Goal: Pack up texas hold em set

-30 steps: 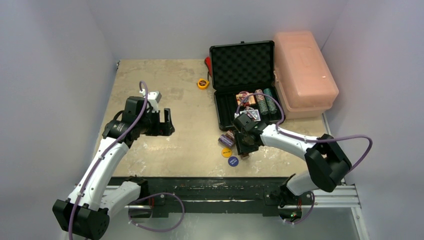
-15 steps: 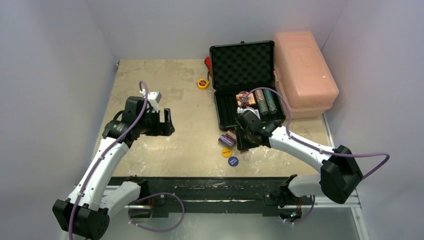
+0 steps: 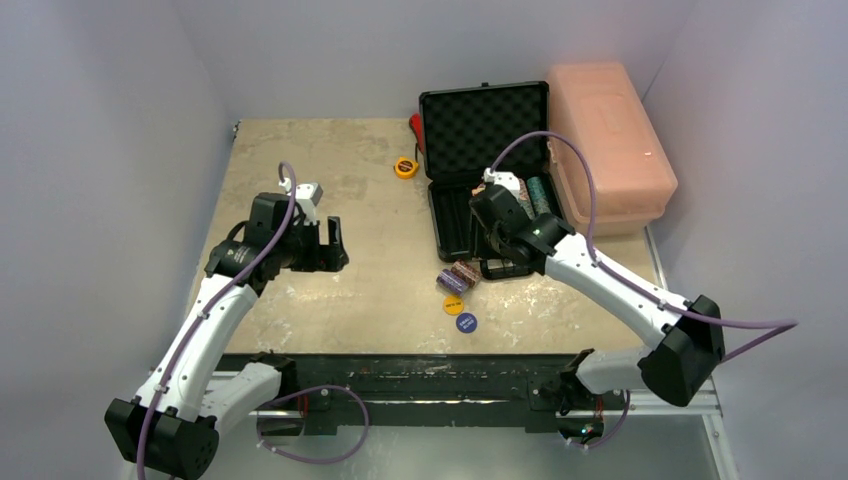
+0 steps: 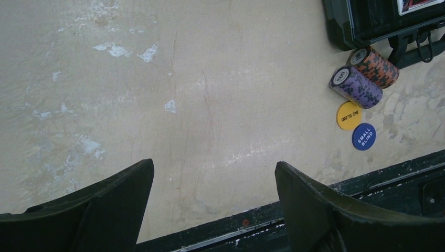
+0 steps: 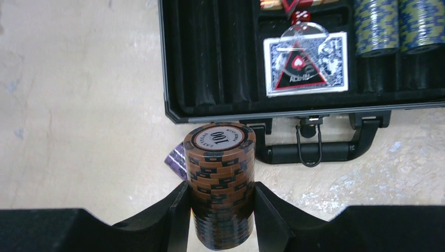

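The black briefcase (image 3: 452, 205) lies open at the back right, its foam lid (image 3: 485, 128) upright. In its tray sit a card deck (image 5: 306, 65) and blue-green chip stacks (image 5: 399, 26). My right gripper (image 5: 220, 191) is shut on a brown chip stack (image 5: 220, 157), held over the table just in front of the case's front rim (image 5: 210, 116) and left of its handle (image 5: 315, 152). A purple stack (image 4: 357, 86), an orange stack (image 4: 375, 65), a yellow button (image 4: 349, 115) and a blue button (image 4: 363, 136) lie on the table. My left gripper (image 4: 214, 173) hangs open over bare table at the left.
A pink plastic box (image 3: 605, 140) stands right of the case. A yellow tape measure (image 3: 405, 167) lies left of the lid, with a red object (image 3: 414, 125) behind it. The black front rail (image 3: 400, 365) runs along the table's near edge.
My right gripper has carried the brown chip stack from beside the loose stacks away from me, up to the case's front edge. The left arm has not moved.
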Motion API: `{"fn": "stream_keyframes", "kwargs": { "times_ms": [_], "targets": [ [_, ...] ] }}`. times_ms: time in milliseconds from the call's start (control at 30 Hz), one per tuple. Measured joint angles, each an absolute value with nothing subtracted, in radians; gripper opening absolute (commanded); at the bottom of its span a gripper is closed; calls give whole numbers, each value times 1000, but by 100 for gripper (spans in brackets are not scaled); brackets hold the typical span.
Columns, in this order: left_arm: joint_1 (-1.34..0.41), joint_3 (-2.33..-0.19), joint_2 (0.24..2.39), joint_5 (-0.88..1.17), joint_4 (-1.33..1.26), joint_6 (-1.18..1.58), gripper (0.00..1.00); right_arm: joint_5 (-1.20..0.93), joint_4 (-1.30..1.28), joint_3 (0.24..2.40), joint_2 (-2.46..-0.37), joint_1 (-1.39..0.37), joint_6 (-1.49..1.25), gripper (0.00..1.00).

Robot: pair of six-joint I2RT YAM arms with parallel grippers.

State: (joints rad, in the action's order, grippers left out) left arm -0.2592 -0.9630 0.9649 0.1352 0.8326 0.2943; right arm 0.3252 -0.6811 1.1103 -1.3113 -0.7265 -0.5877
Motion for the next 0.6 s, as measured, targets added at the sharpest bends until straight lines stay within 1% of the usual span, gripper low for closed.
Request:
{"fn": "stream_keyframes", "kwargs": {
  "times_ms": [233, 300, 500, 600],
  "targets": [
    [-265, -963, 966, 117, 836, 295, 85, 462, -764, 1267, -1401, -727, -682, 0],
    [-265, -965, 968, 119, 840, 296, 83, 484, -777, 1295, -1414, -726, -686, 0],
    [-265, -980, 970, 141, 864, 321, 81, 474, -810, 1369, -1463, -727, -670, 0],
    [-265, -980, 960, 146, 889, 330, 82, 434, -802, 1383, -1491, -727, -643, 0]
  ]
}}
